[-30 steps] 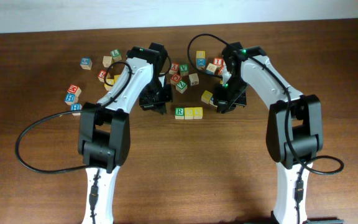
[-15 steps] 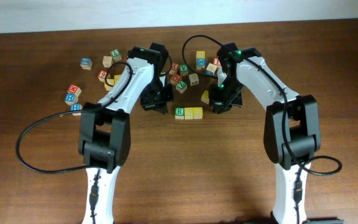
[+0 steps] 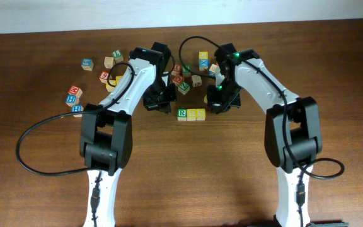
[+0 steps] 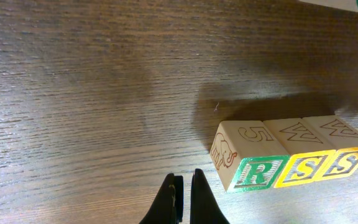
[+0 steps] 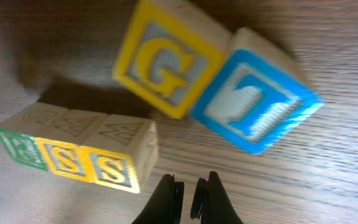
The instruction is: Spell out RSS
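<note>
R cube [image 3: 182, 114] and two S cubes [image 3: 192, 114] touching in a row mid-table [image 3: 194, 180], right gripper [image 5: 188, 186] slid closer to the row's right end than a sec ago, pinched shut on nothing, left gripper [image 4: 183, 185] hasn't budged, shut too, loose cubes [image 3: 87, 64] up by the far edge, bare wood toward the near edge

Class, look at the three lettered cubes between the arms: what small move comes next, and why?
Probably bring the left arm and right arm in against the row's ends. The R cube and two S cubes already touch in a row reading RSS, and both jaws are shut, holding nothing.
</note>
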You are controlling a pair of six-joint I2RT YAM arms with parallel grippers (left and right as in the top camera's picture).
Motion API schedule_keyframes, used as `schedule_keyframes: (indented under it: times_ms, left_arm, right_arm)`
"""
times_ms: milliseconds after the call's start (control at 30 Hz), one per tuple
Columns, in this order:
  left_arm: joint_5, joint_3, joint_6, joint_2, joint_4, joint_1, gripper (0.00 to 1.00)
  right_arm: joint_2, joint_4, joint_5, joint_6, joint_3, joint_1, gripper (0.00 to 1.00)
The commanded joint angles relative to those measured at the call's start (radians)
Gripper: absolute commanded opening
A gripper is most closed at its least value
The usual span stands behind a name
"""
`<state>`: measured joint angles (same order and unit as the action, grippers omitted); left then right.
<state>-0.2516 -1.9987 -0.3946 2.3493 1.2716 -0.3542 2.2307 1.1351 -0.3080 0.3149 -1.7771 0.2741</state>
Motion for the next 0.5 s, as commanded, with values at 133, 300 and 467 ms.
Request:
schedule_keyframes:
  times_ms: [133,300,467]
  left_arm:
    - [-0.011,0.032,-0.025,0.011,-0.014,-0.019,0.0]
    - [-0.011,0.083,-0.024,0.011,-0.058,-0.019,0.0]
    - [-0.029,0.083,-0.024,0.011,-0.079,-0.019,0.0]
  right_arm:
    - [0.001,-0.003,0.009,0.015,0.006,0.02,0.04]
    - [0.002,-0.007,0.035,0.015,0.007,0.02,0.04]
    - [0.001,-0.007,0.031,0.016,0.007,0.021,0.04]
